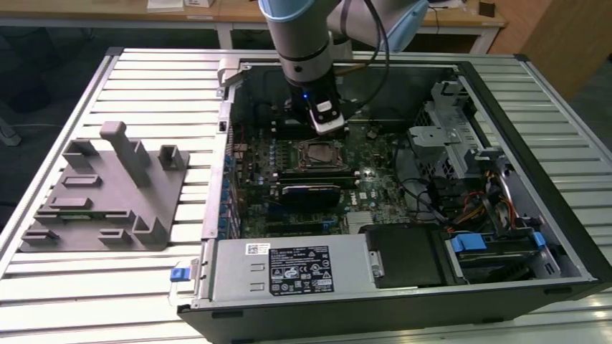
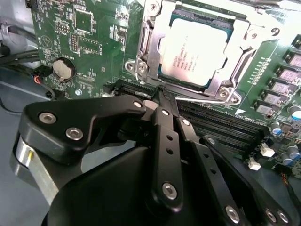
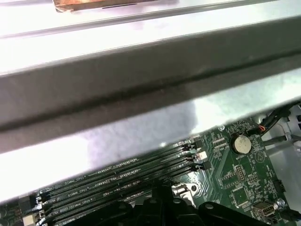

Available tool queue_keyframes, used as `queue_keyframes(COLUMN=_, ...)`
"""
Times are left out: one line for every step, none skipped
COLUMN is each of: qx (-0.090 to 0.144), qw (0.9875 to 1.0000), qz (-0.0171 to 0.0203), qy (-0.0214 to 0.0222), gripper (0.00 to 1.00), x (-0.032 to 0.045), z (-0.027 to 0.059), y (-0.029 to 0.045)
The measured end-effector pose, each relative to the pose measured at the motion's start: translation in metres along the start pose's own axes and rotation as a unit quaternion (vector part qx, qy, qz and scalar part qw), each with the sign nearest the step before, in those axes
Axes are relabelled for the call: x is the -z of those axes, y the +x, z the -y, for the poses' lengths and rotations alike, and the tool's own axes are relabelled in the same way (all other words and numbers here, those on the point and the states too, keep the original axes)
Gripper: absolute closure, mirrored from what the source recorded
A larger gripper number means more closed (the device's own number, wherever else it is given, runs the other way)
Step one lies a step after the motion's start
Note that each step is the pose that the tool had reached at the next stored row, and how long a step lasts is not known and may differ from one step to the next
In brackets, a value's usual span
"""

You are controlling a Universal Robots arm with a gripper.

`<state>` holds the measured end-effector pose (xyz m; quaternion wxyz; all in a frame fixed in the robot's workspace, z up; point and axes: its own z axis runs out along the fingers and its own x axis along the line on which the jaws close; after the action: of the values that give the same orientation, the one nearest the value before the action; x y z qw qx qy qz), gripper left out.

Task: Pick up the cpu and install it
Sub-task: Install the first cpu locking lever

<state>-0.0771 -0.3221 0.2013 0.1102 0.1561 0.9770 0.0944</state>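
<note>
The cpu [image 2: 195, 44] is a pale silvery square lying flat in its socket on the green motherboard [image 2: 89, 37], with the metal socket frame [image 2: 141, 52] around it. In the exterior view the cpu [image 1: 314, 153] sits mid-board inside the open computer case. My gripper [image 2: 162, 93] hangs just beside the socket's edge, over the memory slots [image 2: 221, 125], its black fingers [image 2: 163, 136] pressed together to a point with nothing between them. From the exterior view, the gripper [image 1: 329, 131] is just above and behind the socket.
The case wall [image 3: 141, 70] rises close by the gripper. A grey plastic fixture [image 1: 105, 193] with upright posts stands on the slatted table at the exterior view's left. The power supply [image 1: 287, 269] and drive bays [image 1: 478, 165] with cables crowd the case's near and right sides.
</note>
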Motion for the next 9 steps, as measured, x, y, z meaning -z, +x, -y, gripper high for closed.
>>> queue_keyframes(qx=0.0, qw=1.0, qz=0.0, qy=0.0, gripper=0.89, x=-0.0001, z=-0.0006, y=0.0004)
queue_keyframes(qx=0.0, qw=1.0, qz=0.0, qy=0.0, gripper=0.89, x=-0.0001, z=-0.0012, y=0.0007)
queue_keyframes(qx=0.0, qw=1.0, qz=0.0, qy=0.0, gripper=0.89, x=-0.0002, z=-0.0016, y=0.001)
queue_keyframes(qx=0.0, qw=1.0, qz=0.0, qy=0.0001, gripper=0.89, x=-0.0002, z=-0.0019, y=0.0012)
queue_keyframes(qx=0.0, qw=1.0, qz=0.0001, qy=0.0, gripper=0.89, x=-0.0002, z=-0.0022, y=0.0014)
queue_keyframes(qx=0.0, qw=1.0, qz=0.0, qy=0.0001, gripper=0.89, x=-0.0002, z=-0.0024, y=0.0015)
queue_keyframes(qx=0.0, qw=1.0, qz=0.0001, qy=0.0, gripper=0.89, x=-0.0003, z=-0.0025, y=0.0015)
queue_keyframes(qx=0.0, qw=1.0, qz=0.0001, qy=-0.0001, gripper=0.89, x=-0.0004, z=-0.0026, y=0.0016)
queue_keyframes(qx=0.0, qw=1.0, qz=0.0, qy=-0.0001, gripper=0.89, x=-0.0006, z=-0.0027, y=0.0016)
